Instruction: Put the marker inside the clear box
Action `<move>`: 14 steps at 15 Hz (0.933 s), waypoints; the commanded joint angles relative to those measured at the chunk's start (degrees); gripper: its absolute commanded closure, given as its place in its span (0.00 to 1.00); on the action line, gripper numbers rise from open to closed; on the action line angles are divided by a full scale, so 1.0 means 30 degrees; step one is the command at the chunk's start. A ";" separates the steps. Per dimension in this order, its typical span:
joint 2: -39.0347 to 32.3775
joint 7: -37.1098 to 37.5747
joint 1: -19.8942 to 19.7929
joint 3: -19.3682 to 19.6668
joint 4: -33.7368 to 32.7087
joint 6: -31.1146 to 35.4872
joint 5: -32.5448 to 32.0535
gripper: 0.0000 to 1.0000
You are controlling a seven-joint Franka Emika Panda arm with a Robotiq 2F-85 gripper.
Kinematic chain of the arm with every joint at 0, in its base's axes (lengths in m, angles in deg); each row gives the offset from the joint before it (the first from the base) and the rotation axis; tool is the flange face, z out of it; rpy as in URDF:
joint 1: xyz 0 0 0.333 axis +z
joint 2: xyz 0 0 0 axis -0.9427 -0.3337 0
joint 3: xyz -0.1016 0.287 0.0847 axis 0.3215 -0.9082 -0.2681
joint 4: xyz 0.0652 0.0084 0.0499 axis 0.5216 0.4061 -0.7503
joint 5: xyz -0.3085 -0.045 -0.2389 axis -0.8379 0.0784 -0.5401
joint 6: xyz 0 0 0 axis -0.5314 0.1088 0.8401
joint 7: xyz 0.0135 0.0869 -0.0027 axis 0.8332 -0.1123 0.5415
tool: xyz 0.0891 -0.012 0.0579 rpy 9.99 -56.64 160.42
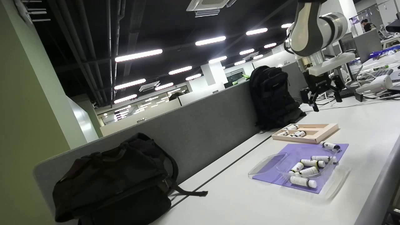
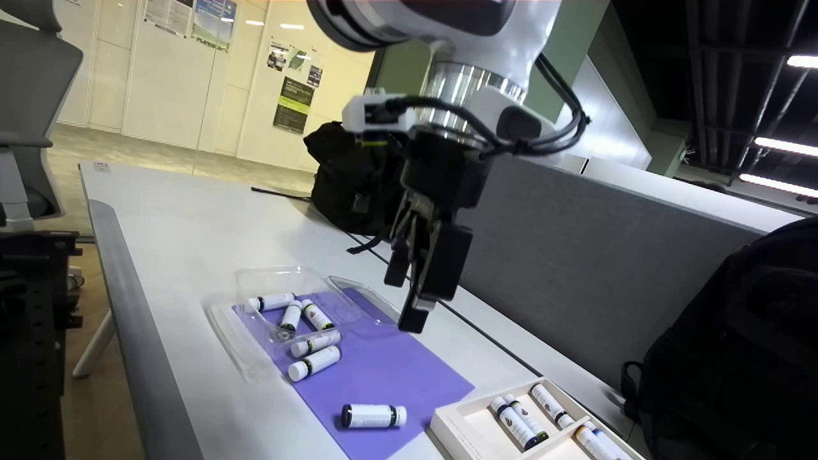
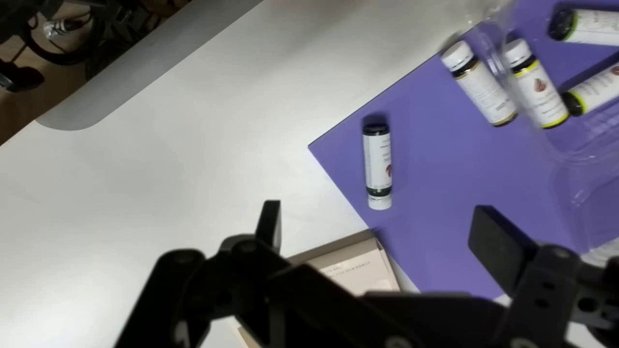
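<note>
Empty jaws gape wide, well above a loose bottle that apparently awaits transfer, while other bottles already lie inside the clear box.

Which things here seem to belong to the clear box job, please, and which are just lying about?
Job, probably (no marker visible):
gripper
clear box
lone bottle

Apparently lying about:
purple sheet
divided tray
black bags
</note>
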 commanded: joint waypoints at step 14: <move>-1.1893 -0.1205 0.3949 0.3133 -0.3993 0.7495 0.1126 0.25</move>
